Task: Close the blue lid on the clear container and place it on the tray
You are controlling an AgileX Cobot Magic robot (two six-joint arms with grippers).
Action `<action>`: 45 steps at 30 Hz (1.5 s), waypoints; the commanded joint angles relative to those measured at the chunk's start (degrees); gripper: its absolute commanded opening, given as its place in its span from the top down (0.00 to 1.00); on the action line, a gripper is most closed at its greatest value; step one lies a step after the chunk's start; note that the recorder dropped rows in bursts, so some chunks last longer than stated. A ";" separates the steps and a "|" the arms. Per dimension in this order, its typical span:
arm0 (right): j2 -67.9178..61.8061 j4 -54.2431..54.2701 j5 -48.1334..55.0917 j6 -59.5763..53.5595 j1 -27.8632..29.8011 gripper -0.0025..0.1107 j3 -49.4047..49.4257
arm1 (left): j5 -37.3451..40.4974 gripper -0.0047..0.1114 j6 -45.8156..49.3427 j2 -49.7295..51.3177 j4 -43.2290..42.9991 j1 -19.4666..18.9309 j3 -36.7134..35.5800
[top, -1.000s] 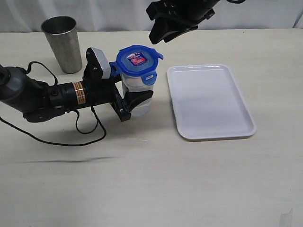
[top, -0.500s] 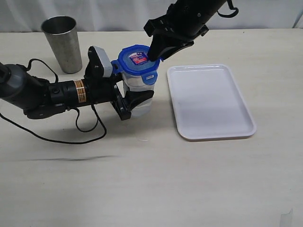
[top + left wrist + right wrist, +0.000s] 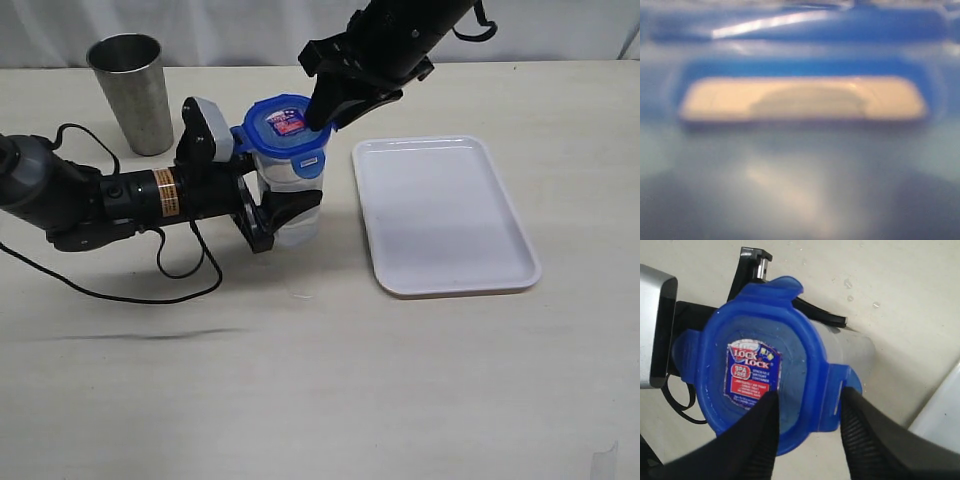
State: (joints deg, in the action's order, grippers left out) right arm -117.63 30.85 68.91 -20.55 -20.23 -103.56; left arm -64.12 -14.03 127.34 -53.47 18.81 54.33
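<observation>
The clear container (image 3: 292,182) stands on the table with the blue lid (image 3: 283,126) resting on its mouth, sticker side up. My left gripper (image 3: 286,216) lies low from the left and is shut on the container's lower body. My right gripper (image 3: 322,108) reaches down from above to the lid's right edge. In the right wrist view the right gripper (image 3: 807,407) is open. One finger is over the blue lid (image 3: 757,375) and the other stands outside its flap (image 3: 836,397). The left wrist view is a blur filled by the lid's flap (image 3: 800,60). The white tray (image 3: 440,215) lies right of the container.
A grey steel cup (image 3: 131,92) stands at the back left, behind my left arm. A black cable (image 3: 120,290) loops on the table in front of that arm. The table's front half shows bare surface.
My right gripper has come down from above and behind onto the lid's right edge. The left gripper and the container have barely moved.
</observation>
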 commanded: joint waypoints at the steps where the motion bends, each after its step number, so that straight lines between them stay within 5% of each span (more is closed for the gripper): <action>1: -2.99 3.51 1.05 -1.81 -0.54 0.64 0.38 | 3.55 0.96 0.50 0.18 -1.36 0.44 -0.19; 21: -8.04 6.51 1.05 -6.03 -0.43 0.76 0.28 | 3.55 0.96 0.50 0.18 -1.36 0.44 -0.19; 30: -4.34 4.05 1.05 -8.10 -0.43 0.54 0.28 | 3.55 0.96 0.50 0.18 -1.36 0.44 -0.19; 45: 2.66 4.05 0.16 -10.54 -0.43 0.49 0.28 | 4.12 0.96 0.37 0.18 -1.09 0.44 -0.19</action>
State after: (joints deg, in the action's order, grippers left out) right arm -116.15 34.23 69.32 -29.67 -20.35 -103.37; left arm -63.65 -13.63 127.26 -53.55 18.72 54.33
